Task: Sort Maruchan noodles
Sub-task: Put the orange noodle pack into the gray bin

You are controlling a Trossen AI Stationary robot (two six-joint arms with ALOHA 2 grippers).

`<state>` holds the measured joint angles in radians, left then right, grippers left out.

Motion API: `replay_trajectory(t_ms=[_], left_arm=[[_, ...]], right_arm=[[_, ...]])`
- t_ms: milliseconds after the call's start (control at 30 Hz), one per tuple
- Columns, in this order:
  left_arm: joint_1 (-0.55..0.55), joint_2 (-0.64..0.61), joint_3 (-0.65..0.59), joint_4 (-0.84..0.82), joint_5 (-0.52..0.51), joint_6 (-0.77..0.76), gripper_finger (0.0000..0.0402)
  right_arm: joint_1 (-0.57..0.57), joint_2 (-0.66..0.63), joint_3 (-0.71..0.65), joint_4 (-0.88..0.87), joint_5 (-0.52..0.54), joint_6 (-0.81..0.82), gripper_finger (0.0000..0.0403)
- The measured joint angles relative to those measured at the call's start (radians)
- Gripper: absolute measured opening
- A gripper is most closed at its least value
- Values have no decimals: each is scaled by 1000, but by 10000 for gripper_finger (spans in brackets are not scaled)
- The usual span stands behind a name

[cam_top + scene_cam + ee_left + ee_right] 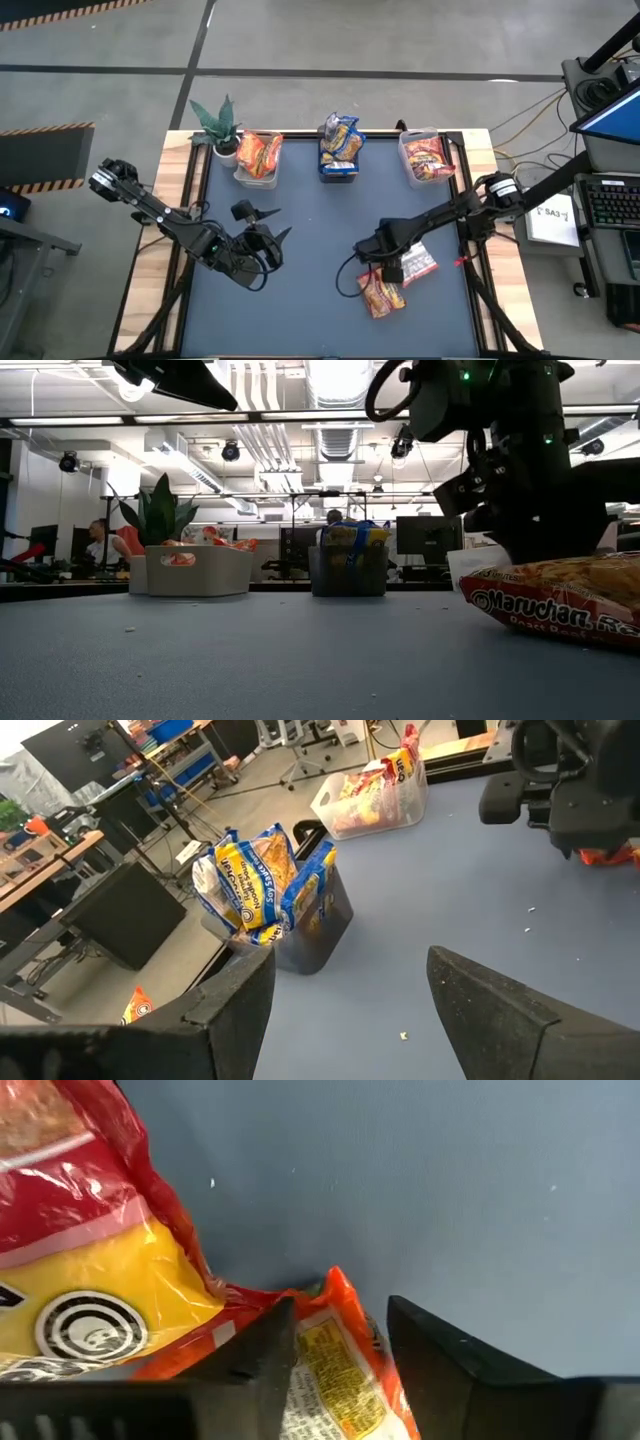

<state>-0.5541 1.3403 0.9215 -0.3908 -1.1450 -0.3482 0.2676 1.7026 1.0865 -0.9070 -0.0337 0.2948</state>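
Observation:
Two Maruchan noodle packets lie flat on the blue mat at the near right: a red one (418, 262) (80, 1260) and an orange one (382, 296) (335, 1360). My right gripper (386, 270) (335, 1330) points straight down over them. It is open, with the orange packet's end between its fingers. My left gripper (265, 228) (350, 990) hangs open and empty above the mat's left half. At the far edge, three bins hold packets: orange in the left one (258, 157), blue-yellow in the dark middle one (340, 150), red in the right one (427, 157). My right gripper comes from above, pointing down, with one finger (265, 1355) on each side of the orange packet's end (325, 1305), where it meets the red packet's edge. The packet lies flat on the mat. Whether either finger touches it, I cannot tell.
A potted plant (218, 125) stands at the far left corner beside the left bin. A raised dark frame (465, 200) runs round the mat. Bare mat lies between the bins and the arms (320, 220). Desks and a seated person (98, 545) show in the room behind.

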Motion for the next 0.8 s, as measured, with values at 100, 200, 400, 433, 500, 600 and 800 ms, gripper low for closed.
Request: replay_trajectory(t_ms=[100,200,400,433,500,600,800], left_arm=[[0,0,0,1,0,0,244],[0,0,0,1,0,0,244],[0,0,0,1,0,0,244],[0,0,0,1,0,0,244],[0,0,0,1,0,0,244],[1,0,0,1,0,0,244],[2,0,0,2,0,-14,244]], right_arm=[[0,4,-3,0,-1,-5,105],[0,7,-5,-3,-1,-23,57],[-3,7,2,-5,24,-78,12],[-4,7,8,-3,34,-81,11],[-6,0,18,0,62,-91,9],[-7,-26,32,12,151,-122,9],[-47,-86,26,235,300,-196,8]])
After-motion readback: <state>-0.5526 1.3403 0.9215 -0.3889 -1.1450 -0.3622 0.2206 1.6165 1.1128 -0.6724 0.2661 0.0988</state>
